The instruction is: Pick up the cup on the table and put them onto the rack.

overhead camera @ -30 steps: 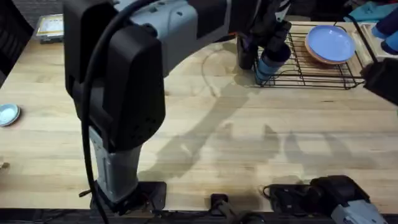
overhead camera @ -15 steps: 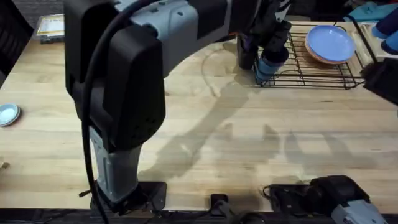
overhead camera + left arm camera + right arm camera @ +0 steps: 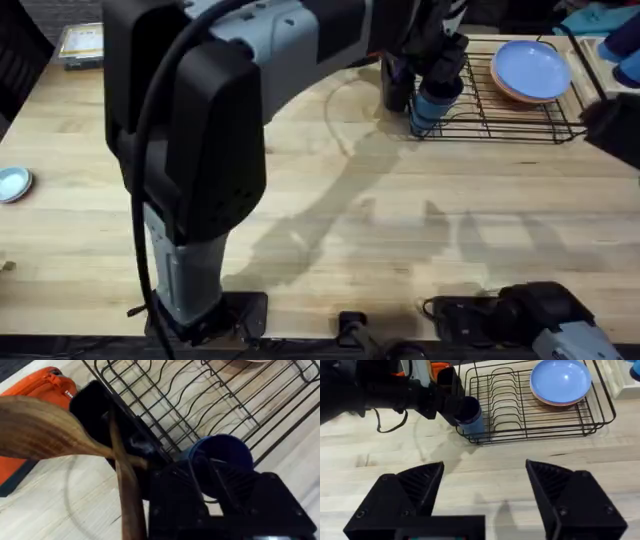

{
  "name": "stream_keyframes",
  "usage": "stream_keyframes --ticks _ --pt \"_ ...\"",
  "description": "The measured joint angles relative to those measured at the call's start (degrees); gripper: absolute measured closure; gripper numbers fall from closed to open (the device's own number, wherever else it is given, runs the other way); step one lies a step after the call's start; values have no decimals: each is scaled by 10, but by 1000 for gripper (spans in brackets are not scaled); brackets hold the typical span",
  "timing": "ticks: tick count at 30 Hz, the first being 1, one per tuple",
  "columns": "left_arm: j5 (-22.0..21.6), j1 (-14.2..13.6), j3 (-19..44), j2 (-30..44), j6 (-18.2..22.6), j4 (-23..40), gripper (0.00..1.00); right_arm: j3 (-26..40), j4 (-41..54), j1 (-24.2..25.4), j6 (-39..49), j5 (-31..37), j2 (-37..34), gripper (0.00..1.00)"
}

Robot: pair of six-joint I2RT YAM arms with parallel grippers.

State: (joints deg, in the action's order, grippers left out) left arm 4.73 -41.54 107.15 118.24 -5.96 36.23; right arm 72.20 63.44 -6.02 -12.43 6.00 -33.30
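Letting go of the blue cup (image 3: 432, 100), my left gripper (image 3: 436, 70) is reaching across the table (image 3: 400, 220) to the near left corner of the rack (image 3: 520, 110) in the overhead view. From my left wrist, the cup (image 3: 220, 460) is sitting between my fingers, against the rack's wire rim (image 3: 165, 415). From my right wrist, my right gripper (image 3: 485, 492) is hanging wide open over bare table, well apart from the cup (image 3: 469, 416).

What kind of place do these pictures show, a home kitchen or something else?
Probably a robot test bench staged as a kitchen. A black wire dish rack holding light blue plates stands on a light wooden plank table, and a dark blue cup sits between the left gripper's opening fingers at the rack's corner.
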Motion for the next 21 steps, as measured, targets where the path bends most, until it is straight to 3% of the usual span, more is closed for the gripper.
stream_keyframes --ticks 16,21 --pt "0 0 0 0 0 0 671 0 0 0 0 0 0 4" --pt "0 0 0 0 0 0 603 0 0 0 0 0 0 4"
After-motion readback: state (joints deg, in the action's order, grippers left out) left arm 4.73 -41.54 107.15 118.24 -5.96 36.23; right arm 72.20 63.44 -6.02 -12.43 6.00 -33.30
